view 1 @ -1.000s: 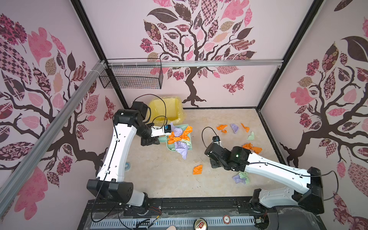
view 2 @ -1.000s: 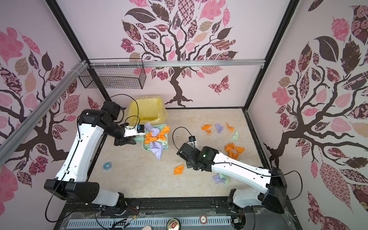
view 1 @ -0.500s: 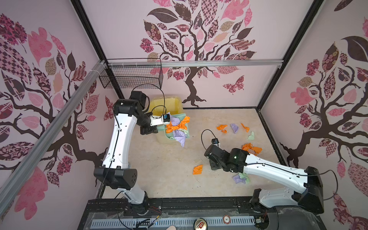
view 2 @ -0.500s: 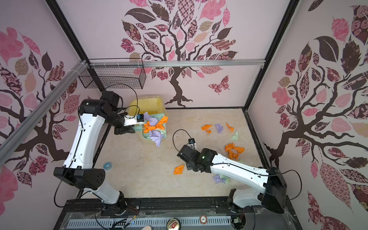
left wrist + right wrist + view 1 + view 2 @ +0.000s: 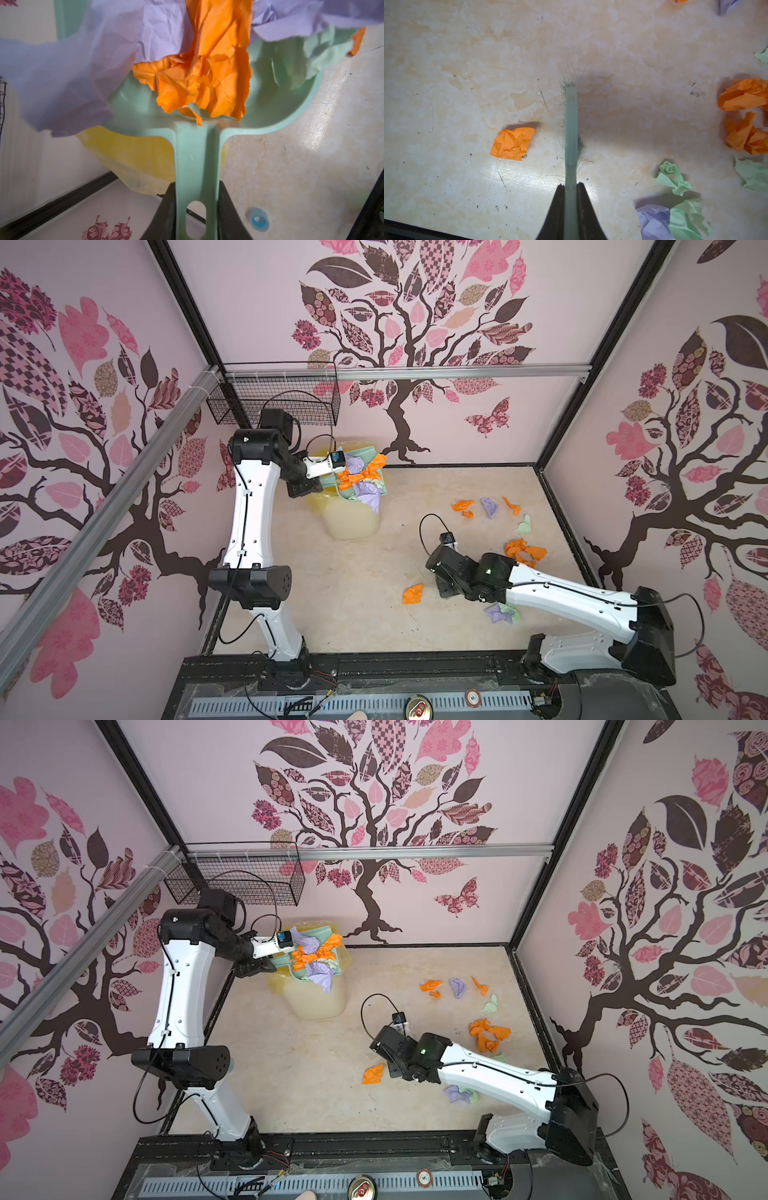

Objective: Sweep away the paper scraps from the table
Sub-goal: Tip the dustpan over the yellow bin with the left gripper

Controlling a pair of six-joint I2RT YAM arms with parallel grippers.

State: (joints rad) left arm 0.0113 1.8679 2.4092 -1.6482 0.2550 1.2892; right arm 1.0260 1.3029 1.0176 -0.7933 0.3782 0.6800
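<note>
Paper scraps (image 5: 524,551) lie around the brush (image 5: 571,128); dustpan (image 5: 291,108) hangs above bin (image 5: 353,522).

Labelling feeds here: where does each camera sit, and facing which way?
Both top views: overhead in front, looking down at the table; both arms show.
Left wrist: behind the visible left gripper, facing the dustpan full of paper scraps.
Right wrist: behind the visible right gripper, facing along the brush onto the table.
Shared: lone orange scrap, right wrist and top views.
</note>
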